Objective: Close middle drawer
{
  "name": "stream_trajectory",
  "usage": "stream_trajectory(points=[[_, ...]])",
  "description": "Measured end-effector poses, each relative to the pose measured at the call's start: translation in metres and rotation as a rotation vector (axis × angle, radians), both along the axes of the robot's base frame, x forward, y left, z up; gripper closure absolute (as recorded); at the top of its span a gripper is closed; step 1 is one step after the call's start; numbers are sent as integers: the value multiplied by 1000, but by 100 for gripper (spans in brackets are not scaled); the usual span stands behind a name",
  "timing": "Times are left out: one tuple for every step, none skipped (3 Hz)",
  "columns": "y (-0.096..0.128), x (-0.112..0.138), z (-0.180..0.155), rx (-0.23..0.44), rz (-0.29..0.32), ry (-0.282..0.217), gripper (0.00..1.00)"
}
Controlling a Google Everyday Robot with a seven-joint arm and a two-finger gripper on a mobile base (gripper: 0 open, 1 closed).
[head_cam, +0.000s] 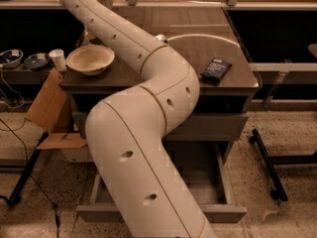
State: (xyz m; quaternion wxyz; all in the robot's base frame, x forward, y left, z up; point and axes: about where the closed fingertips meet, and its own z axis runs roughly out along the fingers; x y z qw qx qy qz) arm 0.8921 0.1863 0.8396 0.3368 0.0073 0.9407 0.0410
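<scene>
A drawer cabinet stands in the middle of the camera view. A low drawer is pulled far out toward me, and its inside looks empty. Above it, a drawer front sits nearly flush with the cabinet, with a dark gap under the top. I cannot tell which of these is the middle drawer. My cream arm sweeps from the bottom centre up over the cabinet and leaves the view at the top left. My gripper is out of view.
On the cabinet top lie a tan bowl at the left and a black packet at the right. A white cup and a cardboard box are to the left. A black wheeled stand leg lies on the floor to the right.
</scene>
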Motion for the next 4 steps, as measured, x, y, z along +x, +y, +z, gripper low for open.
stream_trajectory(points=[[-21, -3, 28, 14, -30, -43, 100], [-45, -12, 62, 37, -94, -112, 100], [-69, -35, 90, 74, -164, -175, 100], [-87, -71, 111, 117, -201, -218, 100]])
